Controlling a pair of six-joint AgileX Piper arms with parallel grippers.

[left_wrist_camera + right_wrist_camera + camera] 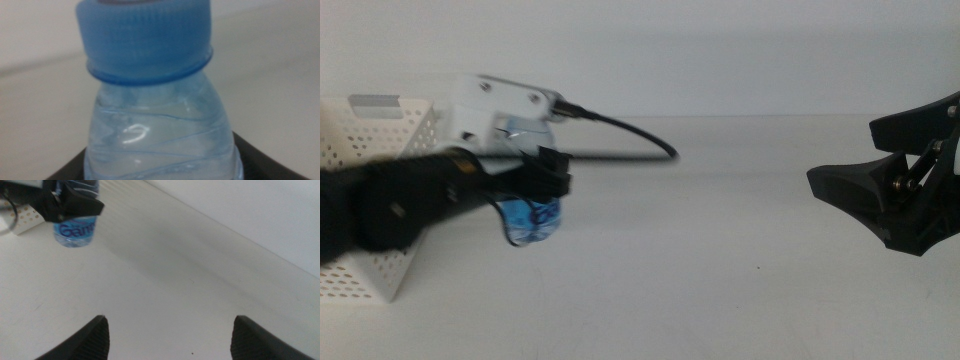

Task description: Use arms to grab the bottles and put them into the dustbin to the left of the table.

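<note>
Gripping a small clear plastic water bottle with blue cap and blue label [533,222], the left arm's black parallel gripper [542,178] was clenched about the bottle's body, holding it clear of the wide plain white matte table [720,270]; the bottle hung tilted, its base lowest, just beside the near right corner of the white rectangular perforated plastic dustbin [375,135] at the table's left; bottle outside the bin, not over its opening as far as the middle view told. Left wrist view: ribbed blue cap [145,42] filling the upper frame, clear ridged shoulder below, dark jaw edges at either lower corner. Thick black cable [630,130] arching from the white wrist housing [500,105] toward the table centre. Right arm's black gripper [895,190] waited at the table's right side, well apart from the bottle; released, its two dark jaws spread wide with bare tabletop between them; its wrist view showed the bottle [75,230] in the other gripper [75,205], blue lettering on the label.
</note>
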